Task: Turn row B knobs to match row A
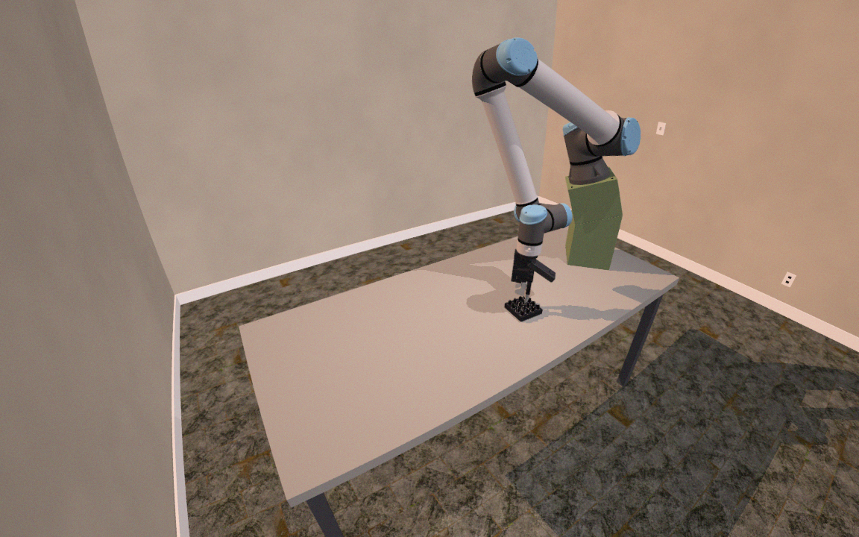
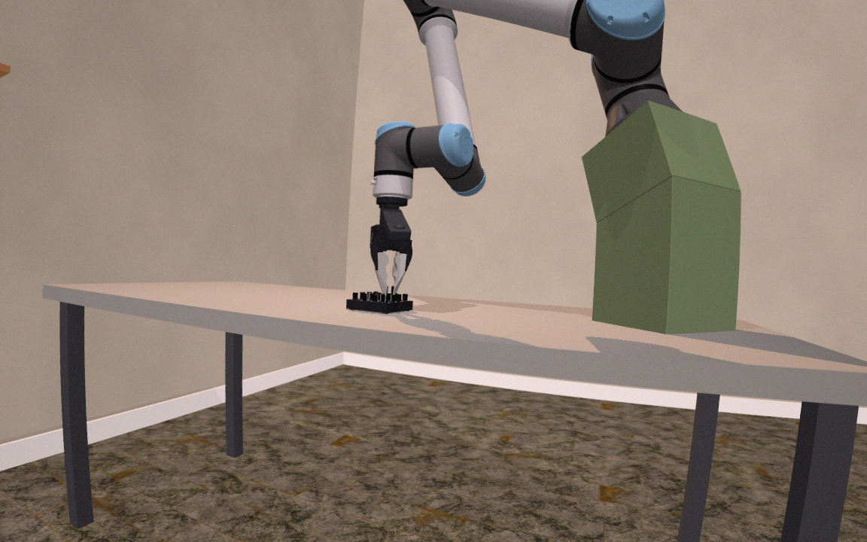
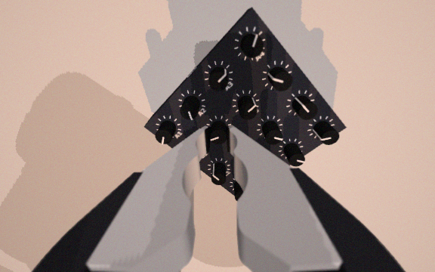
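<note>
The arm (image 1: 505, 143) (image 2: 446, 74) has pale grey tubes, dark grey joints, round light-blue caps and black seam rings.

Our arm (image 1: 511, 150) (image 2: 448, 80) bends at the elbow (image 1: 505, 65), high above our jaws. Our wrist (image 1: 531, 230) (image 2: 393, 152) sits right over the jaws. Our jaws point down, with their tips close together, pinching a knob (image 3: 217, 132) between them.
</note>
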Controlling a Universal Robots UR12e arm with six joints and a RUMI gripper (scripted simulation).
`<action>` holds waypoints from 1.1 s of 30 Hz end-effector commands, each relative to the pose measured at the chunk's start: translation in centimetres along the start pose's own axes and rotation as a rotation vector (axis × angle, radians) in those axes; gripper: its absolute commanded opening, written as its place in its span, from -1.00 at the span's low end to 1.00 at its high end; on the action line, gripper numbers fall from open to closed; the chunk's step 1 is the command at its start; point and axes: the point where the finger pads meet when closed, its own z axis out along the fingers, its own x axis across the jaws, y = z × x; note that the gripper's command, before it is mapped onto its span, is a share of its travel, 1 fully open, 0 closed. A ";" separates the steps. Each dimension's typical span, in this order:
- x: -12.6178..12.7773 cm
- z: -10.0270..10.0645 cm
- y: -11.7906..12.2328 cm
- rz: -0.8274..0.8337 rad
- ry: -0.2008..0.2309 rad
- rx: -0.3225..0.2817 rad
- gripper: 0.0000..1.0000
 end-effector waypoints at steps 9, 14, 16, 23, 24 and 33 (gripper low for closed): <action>0.0 0.0 0.0 0.000 0.001 0.000 -0.78; 0.0 0.0 0.0 0.000 0.001 0.000 -0.78; 0.0 0.0 0.0 0.000 0.001 0.000 -0.78; 0.0 0.0 0.0 0.000 0.001 0.000 -0.78; 0.0 0.0 0.0 0.000 0.001 0.000 -0.78; 0.0 -0.3 0.0 0.000 0.001 0.000 -0.78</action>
